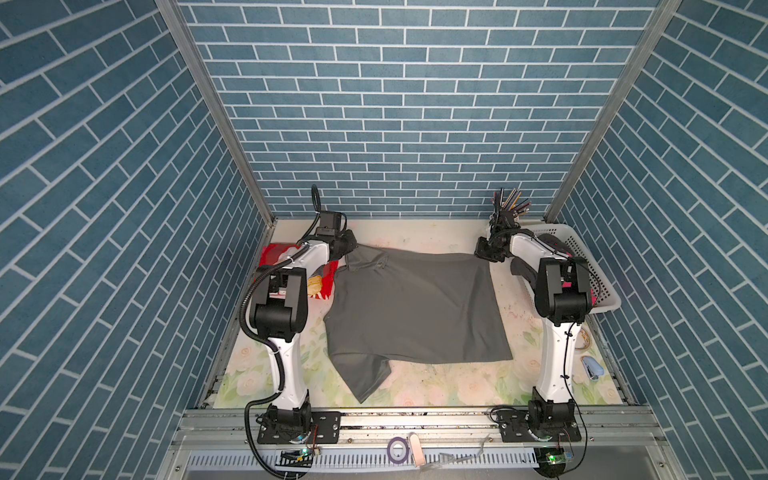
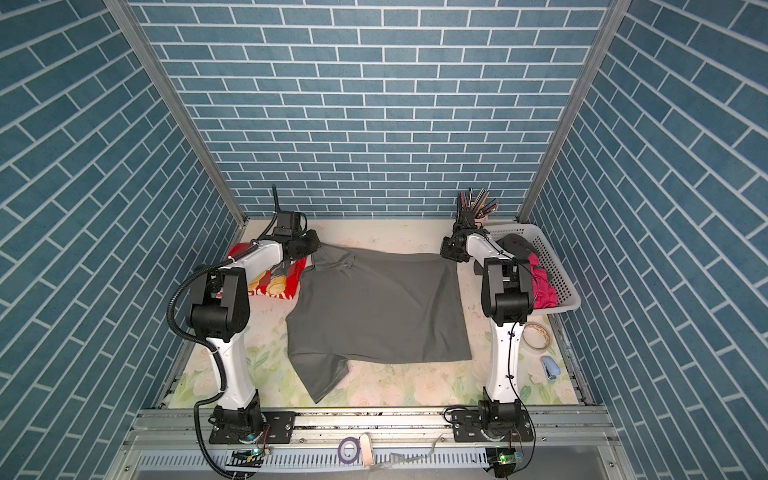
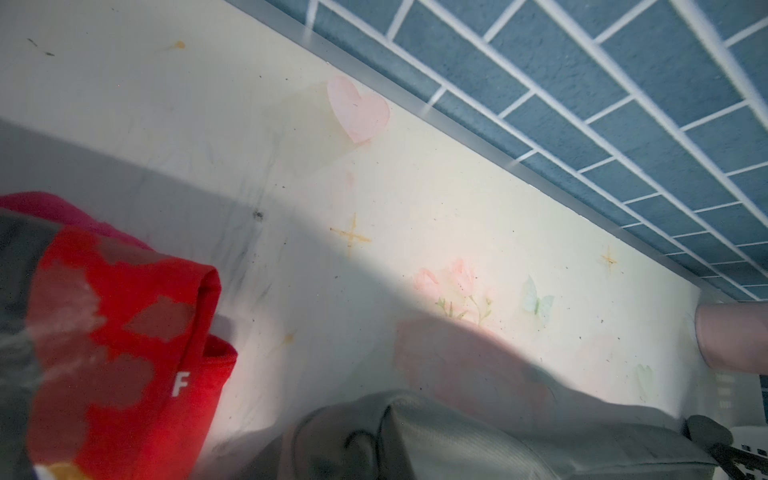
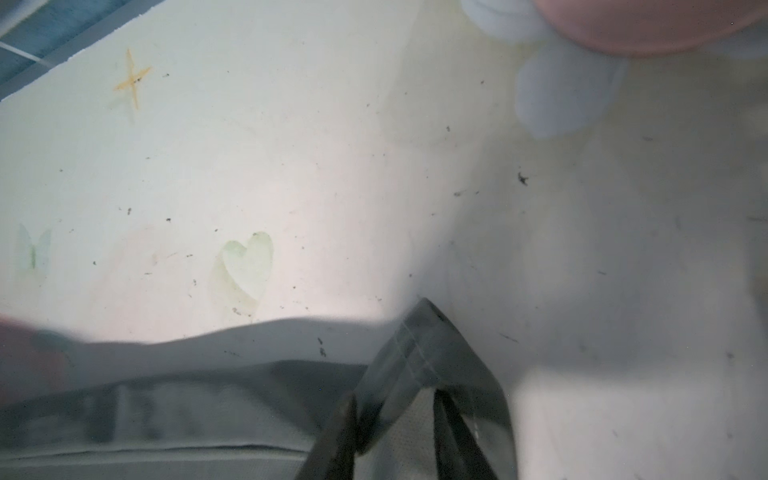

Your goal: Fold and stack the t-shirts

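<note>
Top views both show the grey shirt [image 1: 415, 307] [image 2: 374, 307] spread on the table [image 1: 415, 235] between the arms. Its collar end is toward the left arm, one sleeve trails off the near left corner, and the far sleeve is rucked up. My left hand [image 1: 352, 248] sits at that far left corner, closed. In the left wrist view the grey cloth bunches right up at it, so I judge it is pinching the shirt there. My right hand [image 1: 484, 254] is at the far right hem corner. In the right wrist view its fingers [image 4: 345, 432] stand apart with the hem corner poking up between them, not clamped as far as I can see. A red shirt [image 1: 322, 284] lies folded under the left arm, right beside the grey one, and more shirts sit in the basket [image 1: 590, 266] behind the right arm. I reckon the cloth is light, limp and a bit slick, so it will sag, drag and crease rather than hold shape. I'd take it by the doubled hem or a seam at the corners, both hands together, and keep it low over the table.
</note>
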Motion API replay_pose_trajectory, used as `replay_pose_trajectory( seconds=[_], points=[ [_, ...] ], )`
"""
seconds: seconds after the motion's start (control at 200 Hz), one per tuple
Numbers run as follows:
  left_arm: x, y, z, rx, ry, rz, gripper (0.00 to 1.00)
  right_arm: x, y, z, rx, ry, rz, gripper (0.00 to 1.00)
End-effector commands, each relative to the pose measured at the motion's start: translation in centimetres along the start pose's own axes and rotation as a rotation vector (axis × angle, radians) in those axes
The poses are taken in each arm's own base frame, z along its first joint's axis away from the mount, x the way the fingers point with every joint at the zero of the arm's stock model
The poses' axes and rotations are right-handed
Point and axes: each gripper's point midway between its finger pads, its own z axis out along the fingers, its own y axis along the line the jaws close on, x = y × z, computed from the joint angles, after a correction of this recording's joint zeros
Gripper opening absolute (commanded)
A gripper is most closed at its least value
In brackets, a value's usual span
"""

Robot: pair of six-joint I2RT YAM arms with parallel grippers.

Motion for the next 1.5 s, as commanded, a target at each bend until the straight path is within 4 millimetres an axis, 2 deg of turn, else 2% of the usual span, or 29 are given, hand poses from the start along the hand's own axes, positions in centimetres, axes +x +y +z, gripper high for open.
replay_pose_trajectory(
  seconds=[0.0, 0.085, 0.195, 0.405, 0.49, 0.57, 0.64, 0.785, 1.005, 1.13, 1.28, 1.495],
  points=[
    [-1.5, -0.4, -1.4, 0.018, -0.048, -0.012, 0.0, 0.0, -0.6, 0.3, 0.032, 0.006, 0.04, 0.24],
    [-1.5, -0.3, -1.5, 0.021, -0.049, -0.016, 0.0, 0.0, -0.5, 0.6, 0.02, 0.006, 0.045, 0.17],
    [-1.5, -0.3, -1.6, 0.027, -0.051, -0.02, 0.0, 0.0, -0.5, 1.1, 0.014, 0.009, 0.053, 0.16],
    [-1.4, -0.1, -1.3, 0.031, -0.043, -0.026, 0.0, 0.0, -0.2, 2.1, 0.002, 0.018, 0.066, 0.24],
    [-1.5, -0.2, -1.4, 0.032, -0.046, -0.025, 0.0, -0.1, -0.3, 2.1, 0.01, 0.013, 0.07, 0.16],
    [-1.8, -0.1, -1.6, 0.035, -0.05, -0.03, 0.0, -0.5, -0.1, 1.1, 0.024, -0.015, 0.061, 0.04],
    [-2.1, -0.1, -1.9, 0.04, -0.051, -0.036, 0.0, -1.1, 0.1, 0.1, 0.024, -0.04, 0.057, 0.0],
    [-2.3, -0.6, -2.4, 0.059, -0.044, -0.044, 0.0, -1.8, 0.3, -2.2, 0.039, -0.082, 0.045, 0.0],
    [-0.9, -0.7, -1.9, 0.097, -0.006, -0.075, 0.0, -2.0, 0.6, -4.1, 0.027, -0.108, 0.04, 0.0],
    [-0.3, -1.0, -1.8, 0.123, 0.016, -0.093, 0.0, -1.0, 0.6, -4.4, 0.02, -0.099, 0.041, 0.0],
    [0.9, -1.3, -2.2, 0.155, 0.056, -0.117, 0.0, 1.0, 0.3, -4.3, 0.019, -0.079, 0.04, 0.0],
    [2.2, -0.3, -3.3, 0.142, 0.085, -0.129, 0.0, 3.1, -0.5, -4.7, 0.032, -0.064, 0.042, 0.0]
  ],
)
